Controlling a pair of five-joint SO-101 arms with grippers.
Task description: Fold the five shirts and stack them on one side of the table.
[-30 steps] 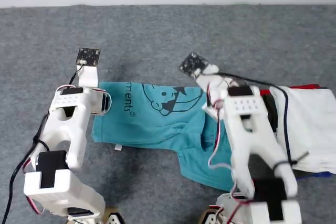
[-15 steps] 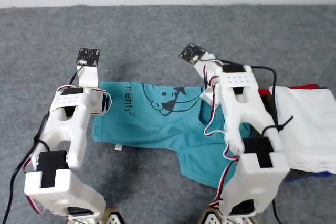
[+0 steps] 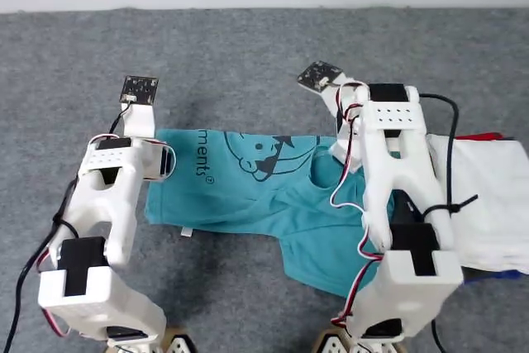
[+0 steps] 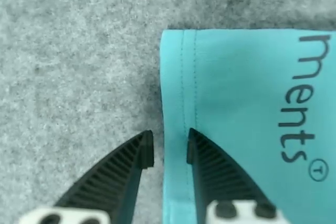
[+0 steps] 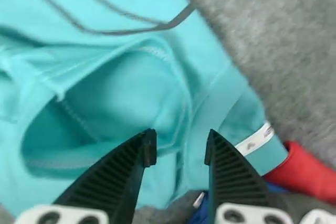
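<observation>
A teal shirt (image 3: 248,183) with a dark print lies spread across the middle of the grey table, rumpled toward the right. My left gripper (image 4: 169,148) is open at the shirt's left hem (image 4: 178,77), one finger over the carpet and the other over the cloth. In the high view it sits at the shirt's left edge (image 3: 161,161). My right gripper (image 5: 179,148) is open just above the teal shirt's collar opening (image 5: 105,98), near its label (image 5: 254,137). A white folded shirt (image 3: 488,192) tops the stack at the right.
Red cloth (image 3: 483,135) and blue cloth (image 3: 496,274) stick out from under the white shirt; both show in the right wrist view as red cloth (image 5: 302,169) and blue cloth (image 5: 197,211). Bare grey carpet (image 3: 248,64) stretches behind the shirt.
The right arm has swung to the right and farther back, its wrist now over the teal shirt's right end. A fold has dropped near the collar. The left arm has kept still.
</observation>
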